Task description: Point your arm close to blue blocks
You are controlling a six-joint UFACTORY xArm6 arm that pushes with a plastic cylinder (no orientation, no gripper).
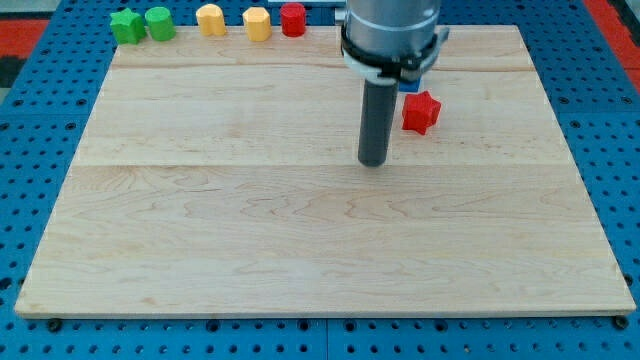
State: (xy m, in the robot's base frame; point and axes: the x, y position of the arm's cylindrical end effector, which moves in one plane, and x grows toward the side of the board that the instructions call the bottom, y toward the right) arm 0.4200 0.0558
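1. A small blue block (410, 86), its shape too hidden to make out, shows only as a sliver just under the arm's grey collar, at the view's upper right of centre on the pale wooden board (300, 230).
2. My tip (373, 161), the lower end of the straight dark rod, rests on the board at about seven o'clock from that blue block, near it but not touching.
3. The rod carries no jaws, so there is nothing to open, close or grip; it holds nothing.
4. A red star-shaped block (421, 111) lies just beside the blue block at about five o'clock from it, and at about two o'clock from my tip, clear of the rod.
5. Along the board's top edge, at ten to eleven o'clock from my tip, stands a row: a red cylinder-like block (293, 19), a yellow hexagonal block (257, 23) and a yellow rounded block (211, 20).
6. Farther toward the view's left in that row sit a green rounded block (159, 23) and a green star-shaped block (126, 26), touching each other.
7. A blue pegboard surface (40, 150) surrounds the board.
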